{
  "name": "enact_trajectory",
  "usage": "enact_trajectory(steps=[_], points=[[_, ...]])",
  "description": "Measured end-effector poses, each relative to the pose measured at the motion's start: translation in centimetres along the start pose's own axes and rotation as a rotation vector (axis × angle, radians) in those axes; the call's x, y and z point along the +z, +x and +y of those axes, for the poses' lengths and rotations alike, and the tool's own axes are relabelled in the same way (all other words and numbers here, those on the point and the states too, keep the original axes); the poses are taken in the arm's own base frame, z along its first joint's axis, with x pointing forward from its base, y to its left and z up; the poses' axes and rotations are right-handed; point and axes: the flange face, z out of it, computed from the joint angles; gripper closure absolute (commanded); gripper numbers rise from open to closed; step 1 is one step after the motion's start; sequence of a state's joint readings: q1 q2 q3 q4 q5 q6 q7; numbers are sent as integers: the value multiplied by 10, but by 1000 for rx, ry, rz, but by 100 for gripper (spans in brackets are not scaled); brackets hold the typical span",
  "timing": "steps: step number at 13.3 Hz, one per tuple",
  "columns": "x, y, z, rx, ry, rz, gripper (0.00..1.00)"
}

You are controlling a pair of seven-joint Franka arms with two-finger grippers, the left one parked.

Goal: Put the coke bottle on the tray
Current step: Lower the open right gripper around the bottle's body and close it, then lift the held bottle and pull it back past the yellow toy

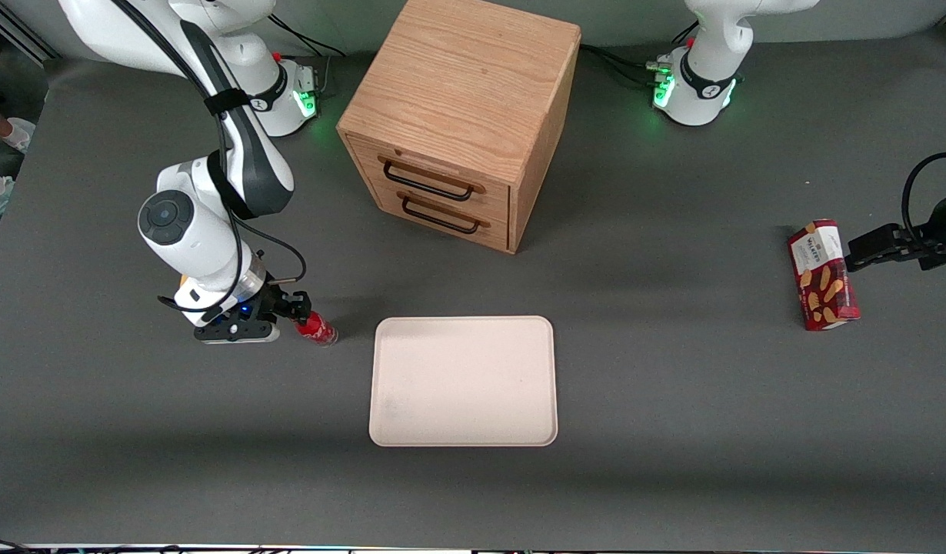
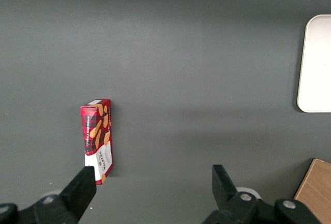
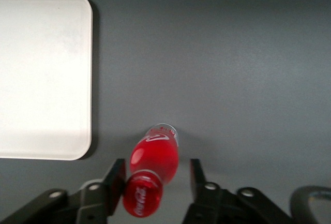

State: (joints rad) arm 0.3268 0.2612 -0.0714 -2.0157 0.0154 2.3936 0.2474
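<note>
The gripper [image 3: 158, 175] sits well above the table, fingers apart on either side of the bottle [image 3: 153, 164], not clamped. The tray [image 3: 44, 74] lies just beside it, empty.

- coke bottle [image 3: 154, 166]: red cap with white script, red body, clear base
- tray [image 1: 463, 381]: plain pale cream-pink
- gripper [image 3: 158, 178]: black fingers either side of the bottle's neck
- table [image 1: 673, 400]: flat dark grey
- drawer cabinet [image 1: 461, 115]: light oak grain, black handles
- biscuit box [image 1: 823, 275]: red tartan, white label, golden biscuits pictured
</note>
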Motion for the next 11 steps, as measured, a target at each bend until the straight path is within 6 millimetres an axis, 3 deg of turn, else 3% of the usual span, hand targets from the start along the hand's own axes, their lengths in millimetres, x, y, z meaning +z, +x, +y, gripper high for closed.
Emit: enact_trajectory(steps=[2, 8, 9, 11], points=[[-1, 0, -1, -2, 1, 1, 100], [-7, 3, -5, -7, 1, -7, 100], [-16, 7, -7, -7, -4, -25, 100], [-53, 21, -11, -9, -12, -65, 100]])
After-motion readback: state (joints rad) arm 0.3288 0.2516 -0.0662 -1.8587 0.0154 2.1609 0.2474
